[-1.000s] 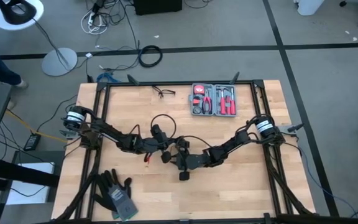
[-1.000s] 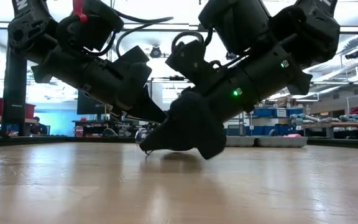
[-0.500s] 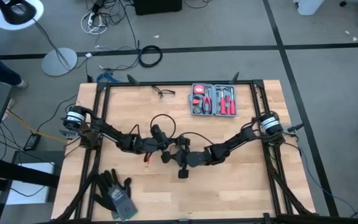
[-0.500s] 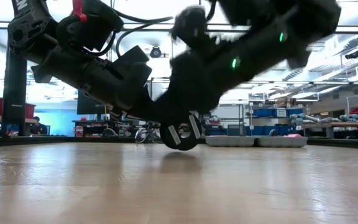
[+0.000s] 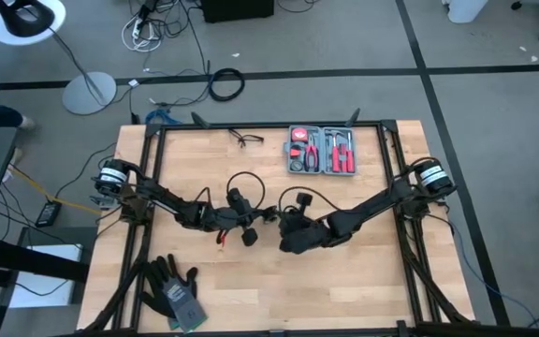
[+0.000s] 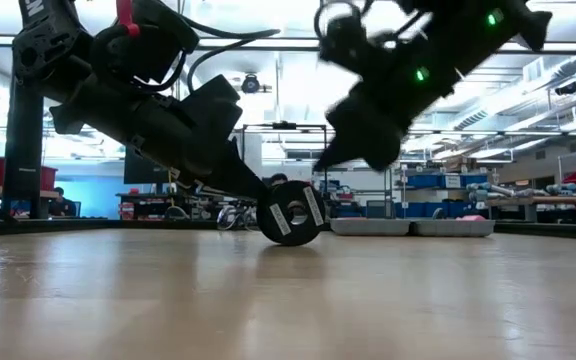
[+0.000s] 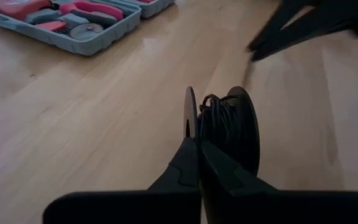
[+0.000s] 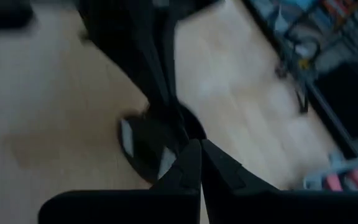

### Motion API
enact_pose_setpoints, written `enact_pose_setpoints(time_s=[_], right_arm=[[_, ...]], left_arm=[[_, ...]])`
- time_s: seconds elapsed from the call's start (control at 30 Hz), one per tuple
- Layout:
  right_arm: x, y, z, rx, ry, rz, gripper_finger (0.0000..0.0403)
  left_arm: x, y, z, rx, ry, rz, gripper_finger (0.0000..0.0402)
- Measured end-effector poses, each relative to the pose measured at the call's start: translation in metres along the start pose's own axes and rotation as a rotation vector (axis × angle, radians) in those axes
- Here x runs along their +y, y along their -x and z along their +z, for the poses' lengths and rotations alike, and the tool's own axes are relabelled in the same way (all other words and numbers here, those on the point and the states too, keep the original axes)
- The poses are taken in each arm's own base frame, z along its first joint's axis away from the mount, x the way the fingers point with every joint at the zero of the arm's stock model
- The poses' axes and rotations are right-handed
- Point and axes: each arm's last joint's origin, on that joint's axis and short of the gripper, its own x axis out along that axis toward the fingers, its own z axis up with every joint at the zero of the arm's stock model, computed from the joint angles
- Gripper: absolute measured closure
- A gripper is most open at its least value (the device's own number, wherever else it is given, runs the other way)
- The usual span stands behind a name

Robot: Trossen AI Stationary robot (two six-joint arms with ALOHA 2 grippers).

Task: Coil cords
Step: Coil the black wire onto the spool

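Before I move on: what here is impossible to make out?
- Whether the right tool holds the thin cable: low and right wrist views are motion-blurred.
- The cable's path under both arms: high view, too thin.
- How tightly the spool is wound: left wrist view shows it edge-on.

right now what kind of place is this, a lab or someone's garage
Most likely a robotics lab or workshop: shelving with blue bins lines the room behind the wooden table, and loose cables lie on the grey floor beside a round-based stand.
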Motion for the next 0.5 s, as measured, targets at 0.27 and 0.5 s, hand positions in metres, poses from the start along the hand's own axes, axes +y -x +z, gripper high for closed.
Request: enact_pose_setpoints(time_s=[0.27, 0.5], right_arm=[[0.006, -0.014, -0.029, 0.118, -0.041, -0.007, 0.0403], [0.007, -0.018, -0.052, 0.099, -0.17, 0.078, 0.0403]], left_arm=[[-0.001, 0.0, 0.0, 0.005, 0.025, -0.038, 0.0401], [-0.002, 0.0, 0.002, -0.007, 0.034, -0.051, 0.0401]])
